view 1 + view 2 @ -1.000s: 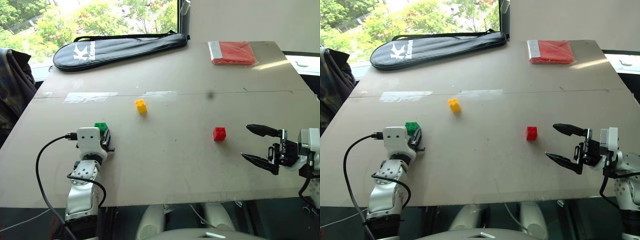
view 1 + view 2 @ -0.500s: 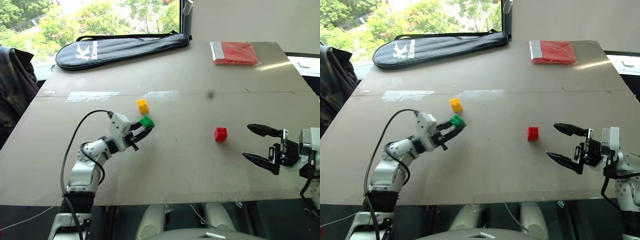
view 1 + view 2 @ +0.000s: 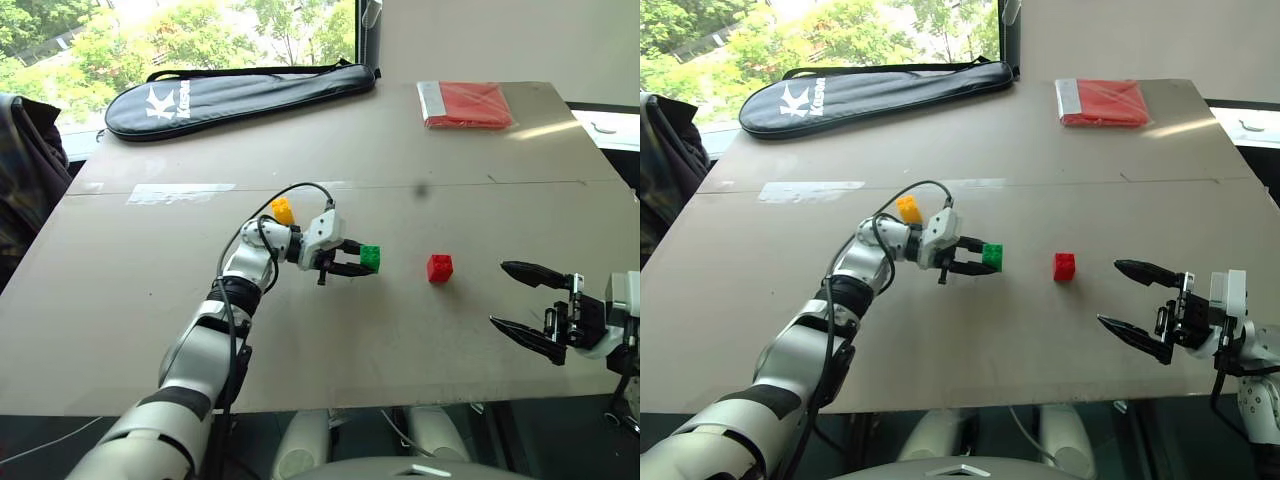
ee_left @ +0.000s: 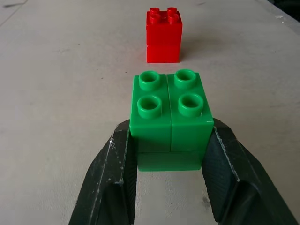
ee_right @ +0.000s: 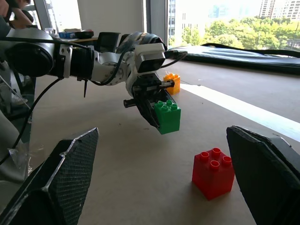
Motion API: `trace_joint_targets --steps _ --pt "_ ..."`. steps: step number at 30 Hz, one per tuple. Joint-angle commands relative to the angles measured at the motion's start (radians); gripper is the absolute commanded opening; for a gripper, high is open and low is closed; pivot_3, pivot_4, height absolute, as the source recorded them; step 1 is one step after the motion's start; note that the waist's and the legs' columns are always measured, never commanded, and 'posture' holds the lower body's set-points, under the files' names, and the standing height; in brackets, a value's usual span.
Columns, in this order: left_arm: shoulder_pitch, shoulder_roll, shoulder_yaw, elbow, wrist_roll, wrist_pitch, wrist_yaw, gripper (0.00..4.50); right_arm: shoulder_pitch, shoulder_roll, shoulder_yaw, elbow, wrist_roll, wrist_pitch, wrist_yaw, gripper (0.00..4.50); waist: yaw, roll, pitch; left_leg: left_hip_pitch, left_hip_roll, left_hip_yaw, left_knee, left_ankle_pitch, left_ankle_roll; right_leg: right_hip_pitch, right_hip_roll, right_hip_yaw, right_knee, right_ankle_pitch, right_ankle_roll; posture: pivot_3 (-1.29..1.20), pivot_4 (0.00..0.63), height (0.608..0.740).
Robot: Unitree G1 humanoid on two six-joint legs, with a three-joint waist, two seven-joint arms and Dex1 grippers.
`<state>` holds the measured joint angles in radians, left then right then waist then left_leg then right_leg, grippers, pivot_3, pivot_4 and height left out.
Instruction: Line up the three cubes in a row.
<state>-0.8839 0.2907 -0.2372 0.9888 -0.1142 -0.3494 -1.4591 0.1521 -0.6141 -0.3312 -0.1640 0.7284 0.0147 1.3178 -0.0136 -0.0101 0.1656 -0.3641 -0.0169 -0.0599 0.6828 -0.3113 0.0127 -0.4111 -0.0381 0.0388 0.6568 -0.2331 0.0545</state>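
Observation:
My left gripper (image 3: 358, 262) is shut on the green cube (image 3: 370, 258), holding it a little above the table, left of the red cube (image 3: 439, 267). In the left wrist view both fingers (image 4: 115, 180) clamp the green cube (image 4: 169, 115), with the red cube (image 4: 163, 34) straight beyond it. The yellow cube (image 3: 283, 210) stands on the table behind my left wrist. My right gripper (image 3: 528, 305) hovers open at the table's right front, to the right of the red cube. The right wrist view shows the green cube (image 5: 168, 116), the red cube (image 5: 213, 173) and the yellow cube (image 5: 172, 83).
A black racket bag (image 3: 230, 92) lies along the table's far left edge. A flat red packet (image 3: 466, 104) lies at the far right. Strips of clear tape (image 3: 180, 193) run across the table (image 3: 120, 300) behind the cubes. A dark jacket (image 3: 25, 170) hangs beyond its left edge.
My left gripper has lifted the green cube from the front left and carried it right, past the yellow cube, to beside the red cube. The right gripper stayed about where it was.

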Motion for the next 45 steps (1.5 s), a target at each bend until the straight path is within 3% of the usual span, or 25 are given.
trace_joint_targets --steps 1,14,24,29,31,45 --pt "-0.040 -0.034 -0.007 0.058 0.043 -0.064 0.004 1.29 0.033 0.003 -0.051 -0.026 0.001 -0.025 -0.022 4.50 -0.002 0.000 0.000 0.000 0.000 0.000 0.000 0.000 0.000 0.000 0.000 0.000 0.000 0.000 0.000 0.00 0.150 0.740" --pt "-0.062 -0.111 -0.001 0.119 0.136 -0.085 0.158 1.29 0.033 -0.001 -0.046 -0.001 -0.051 -0.038 -0.074 4.50 0.001 0.000 0.000 0.001 0.000 -0.002 0.002 0.000 0.000 0.000 0.001 0.001 0.002 0.000 0.000 0.00 0.150 0.740" --pt "-0.049 -0.117 0.013 0.097 0.113 -0.007 0.072 1.29 0.019 -0.004 -0.044 0.029 -0.070 -0.059 -0.055 4.50 0.000 0.000 0.000 0.001 0.000 -0.001 0.002 0.000 0.000 0.000 0.001 0.001 0.003 0.000 0.000 0.00 0.150 0.740" --pt "-0.040 -0.114 0.013 0.082 0.121 0.003 0.065 3.72 0.021 0.000 -0.039 0.033 -0.078 -0.067 -0.052 4.50 0.000 0.000 0.000 0.001 0.000 -0.001 0.002 0.000 0.000 0.000 0.001 0.001 0.003 0.000 0.000 0.00 0.150 0.740" --pt "-0.038 -0.114 0.012 0.077 0.125 0.001 0.072 4.48 0.021 0.001 -0.037 0.033 -0.081 -0.070 -0.052 4.50 0.000 0.000 0.000 0.002 0.000 -0.001 0.002 0.000 0.000 0.000 0.001 0.002 0.004 0.000 0.000 0.00 0.150 0.740" --pt "-0.051 -0.092 0.048 0.070 0.111 -0.057 0.104 4.48 0.015 -0.002 -0.022 0.033 -0.084 -0.074 -0.050 4.50 -0.001 0.000 0.000 0.002 0.000 -0.002 0.002 0.000 0.000 0.000 0.001 0.002 0.004 0.000 0.000 0.00 0.150 0.740"
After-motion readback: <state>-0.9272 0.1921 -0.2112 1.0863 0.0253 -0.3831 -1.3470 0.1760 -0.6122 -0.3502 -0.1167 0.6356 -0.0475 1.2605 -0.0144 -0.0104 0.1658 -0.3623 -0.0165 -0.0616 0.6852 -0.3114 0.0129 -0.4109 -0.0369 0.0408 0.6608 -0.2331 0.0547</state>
